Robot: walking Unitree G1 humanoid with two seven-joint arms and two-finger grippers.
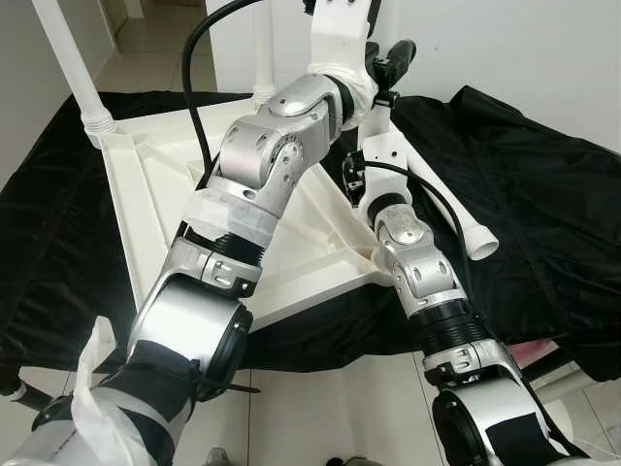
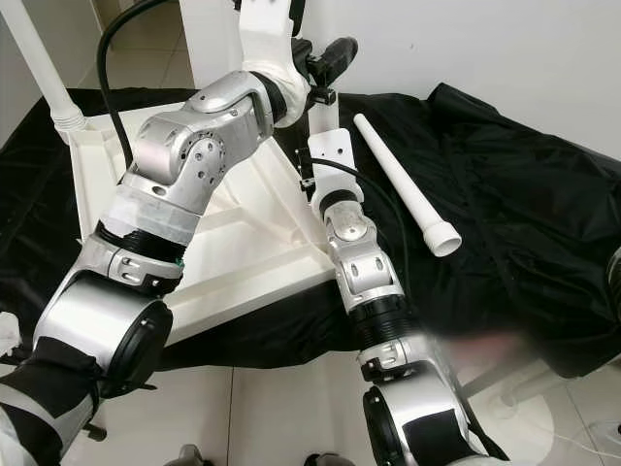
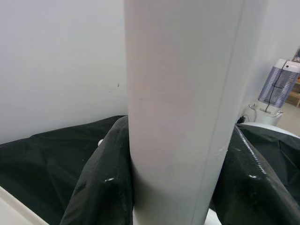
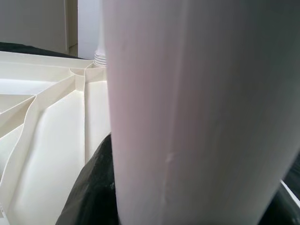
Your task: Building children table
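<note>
head views: a white ribbed plastic tabletop (image 1: 320, 233) lies upside down on a black cloth sheet (image 1: 524, 165). two white tube legs stand screwed in at the far corners; a loose white tube leg (image 2: 408, 189) lies on the sheet to the right of the tabletop.
arms: both silver arms reach toward the right side of the tabletop; the left gripper (image 1: 393, 63) is raised above the right.
left wrist view: an upright white leg post (image 3: 183, 108) sits tight between the black fingers (image 3: 98, 187), pinched.
right wrist view: the same post (image 4: 187, 117) close up, black fingers (image 4: 91, 187) beside it; cannot tell if they press it.
</note>
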